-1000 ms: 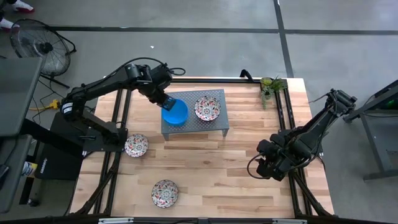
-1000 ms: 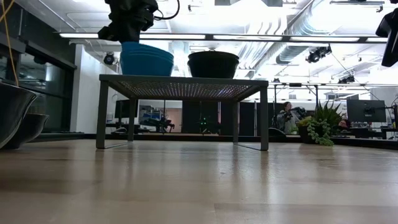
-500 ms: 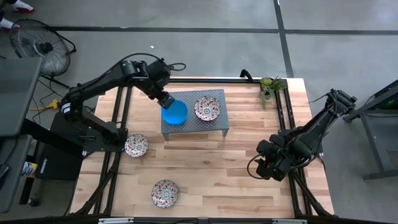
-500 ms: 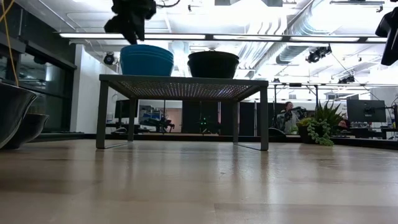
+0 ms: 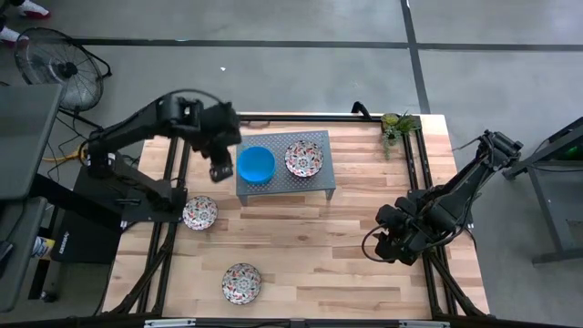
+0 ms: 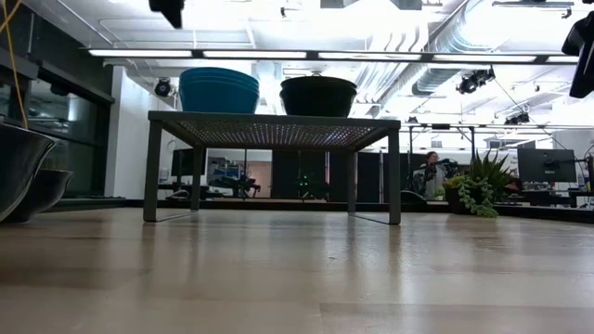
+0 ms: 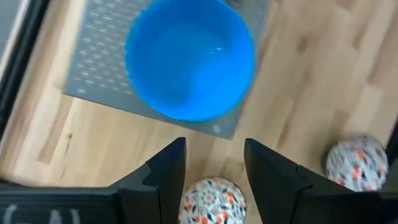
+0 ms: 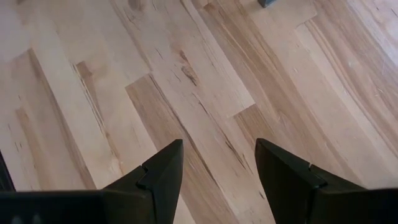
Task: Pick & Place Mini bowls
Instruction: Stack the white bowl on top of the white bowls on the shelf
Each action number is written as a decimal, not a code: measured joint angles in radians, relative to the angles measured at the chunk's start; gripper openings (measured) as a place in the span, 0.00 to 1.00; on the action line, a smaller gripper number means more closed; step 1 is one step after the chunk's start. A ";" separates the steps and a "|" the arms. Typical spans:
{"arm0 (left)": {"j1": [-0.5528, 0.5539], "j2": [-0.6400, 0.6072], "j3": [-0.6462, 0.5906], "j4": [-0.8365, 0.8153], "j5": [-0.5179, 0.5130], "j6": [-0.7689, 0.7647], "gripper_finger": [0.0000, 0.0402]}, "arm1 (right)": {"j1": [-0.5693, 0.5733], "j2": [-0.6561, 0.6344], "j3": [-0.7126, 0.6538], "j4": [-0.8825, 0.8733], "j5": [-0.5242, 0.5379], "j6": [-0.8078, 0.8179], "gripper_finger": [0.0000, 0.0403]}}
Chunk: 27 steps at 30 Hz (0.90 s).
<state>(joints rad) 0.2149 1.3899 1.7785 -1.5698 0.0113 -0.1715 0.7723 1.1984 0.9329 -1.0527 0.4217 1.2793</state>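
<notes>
A plain blue mini bowl (image 5: 256, 164) rests on its base on the left half of the grey perforated stand (image 5: 314, 182). A floral mini bowl (image 5: 303, 158) sits beside it on the right half. Two more floral mini bowls (image 5: 199, 212) (image 5: 241, 282) lie on the wooden table. My left gripper (image 5: 219, 172) hovers open just left of the stand, above the table. In its wrist view the blue bowl (image 7: 189, 59) lies beyond the empty fingers (image 7: 169, 174). My right gripper (image 5: 388, 244) waits open over bare wood near the table's right edge (image 8: 217, 168).
A small potted plant (image 5: 397, 123) stands at the far right corner. Dark frame rails run along the table's left (image 5: 173, 200) and right sides. In the low view the stand (image 6: 269, 125) carries both bowls, and two bowls (image 6: 19, 167) sit close at the left.
My left gripper has let go of the blue bowl's left rim, opened, risen and drawn back toward the table's left edge, rolling as it went. The blue bowl stays upright on the stand where it was set.
</notes>
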 joint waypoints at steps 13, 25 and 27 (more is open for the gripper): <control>-0.381 -0.080 -0.267 0.006 -0.155 -0.366 0.40 | 0.000 0.000 0.000 -0.008 0.017 -0.001 0.47; -0.476 -0.391 -0.700 0.047 -0.176 -0.840 0.40 | 0.000 0.000 0.000 -0.027 0.038 -0.024 0.47; -0.476 -0.419 -0.750 0.052 -0.182 -0.848 0.40 | 0.000 0.000 0.000 -0.027 0.044 -0.029 0.47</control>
<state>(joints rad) -0.2615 0.9704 1.0286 -1.5178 -0.1707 -1.0195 0.7722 1.1980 0.9329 -1.0796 0.4662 1.2501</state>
